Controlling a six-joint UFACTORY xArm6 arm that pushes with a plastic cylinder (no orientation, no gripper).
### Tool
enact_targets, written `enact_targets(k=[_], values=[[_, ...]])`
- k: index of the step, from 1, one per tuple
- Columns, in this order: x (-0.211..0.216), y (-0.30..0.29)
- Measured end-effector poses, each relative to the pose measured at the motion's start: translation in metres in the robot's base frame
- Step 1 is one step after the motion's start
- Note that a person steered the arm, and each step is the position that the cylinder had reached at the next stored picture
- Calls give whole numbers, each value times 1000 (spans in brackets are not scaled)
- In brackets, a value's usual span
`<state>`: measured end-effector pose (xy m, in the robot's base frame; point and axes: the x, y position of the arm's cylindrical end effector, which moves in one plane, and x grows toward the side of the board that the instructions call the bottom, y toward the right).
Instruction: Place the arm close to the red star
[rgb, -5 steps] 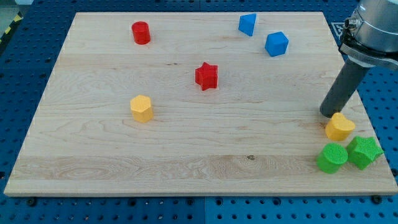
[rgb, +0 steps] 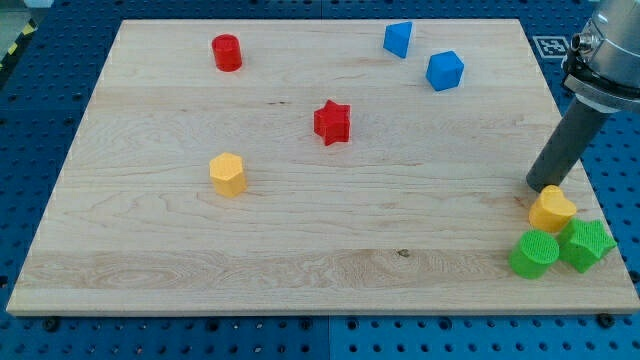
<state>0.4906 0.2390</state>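
Note:
The red star (rgb: 332, 122) lies a little above the middle of the wooden board (rgb: 300, 240). My tip (rgb: 537, 184) is at the board's right edge, far to the right of the star and a little lower. It stands right above a yellow heart-shaped block (rgb: 551, 210), touching or almost touching it.
A green cylinder (rgb: 534, 254) and a green star (rgb: 585, 244) sit at the bottom right, just below the yellow heart. A blue cube (rgb: 445, 71) and another blue block (rgb: 398, 39) lie at the top right. A red cylinder (rgb: 227, 52) is top left. A yellow block (rgb: 227, 174) is left of centre.
My tip has moved slightly to the right and down. The yellow heart has shifted a little right and down with it.

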Motion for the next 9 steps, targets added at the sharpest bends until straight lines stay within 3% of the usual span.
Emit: enact_targets(k=[4, 9], values=[[-25, -39], [-24, -167]])
